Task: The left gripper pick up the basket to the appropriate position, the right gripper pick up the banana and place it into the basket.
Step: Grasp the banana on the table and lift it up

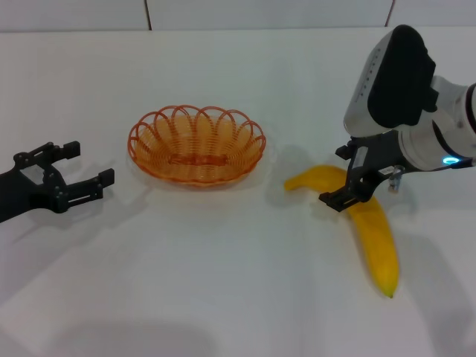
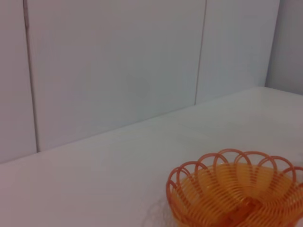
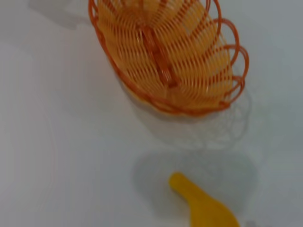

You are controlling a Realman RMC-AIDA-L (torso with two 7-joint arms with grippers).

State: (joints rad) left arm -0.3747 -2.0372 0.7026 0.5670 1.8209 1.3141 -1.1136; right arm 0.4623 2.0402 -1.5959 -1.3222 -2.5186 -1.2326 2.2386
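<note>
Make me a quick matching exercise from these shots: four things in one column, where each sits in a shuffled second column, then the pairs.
Things:
1. basket
2. banana
3. left gripper
4. right gripper

Places or states:
A. open, apart from the basket on the robot's left
B. lying on the table on the robot's right, outside the basket
C. mid-table, nothing in it
D. over the banana's upper part

Pairs: 1-C, 2-B, 3-A, 4-D
</note>
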